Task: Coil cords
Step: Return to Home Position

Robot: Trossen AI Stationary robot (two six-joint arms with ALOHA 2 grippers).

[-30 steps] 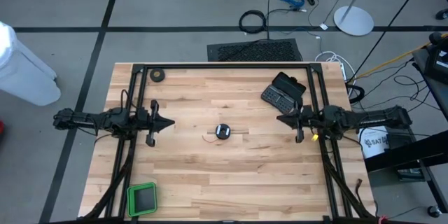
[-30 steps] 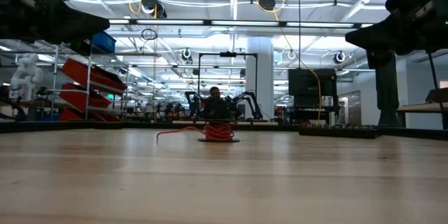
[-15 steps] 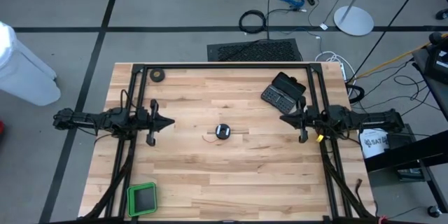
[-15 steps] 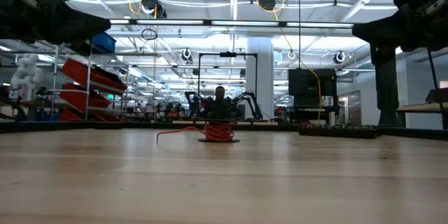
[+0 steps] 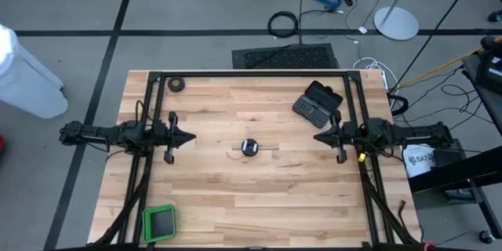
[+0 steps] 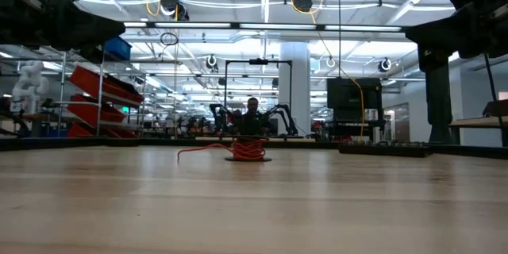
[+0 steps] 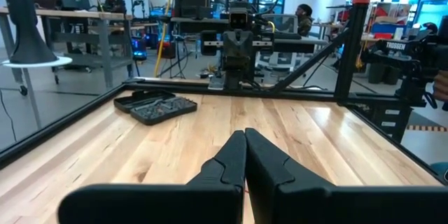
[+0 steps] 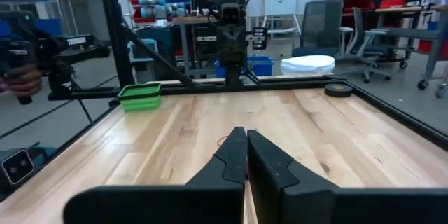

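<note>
The cord is a thin red wire (image 6: 248, 149) wound loosely about a small round black reel (image 5: 249, 147). The reel lies flat on the middle of the wooden table. A loose end of the wire (image 6: 194, 152) trails off toward the table's left. My left gripper (image 5: 190, 136) hovers level and shut, well left of the reel, and its fingers (image 7: 245, 136) show nothing between them. My right gripper (image 5: 316, 135) hovers level and shut on the reel's right, also with nothing in it (image 8: 246, 134). Both grippers point at the table's middle.
An open black case (image 5: 318, 100) lies at the far right. A black tape roll (image 5: 177, 85) sits at the far left corner and a green tray (image 5: 159, 222) at the near left. A black frame (image 5: 251, 73) runs along the table's edges.
My right gripper has drawn back a little toward the table's right edge and has risen slightly, staying shut. The reel and the wire lie as before.
</note>
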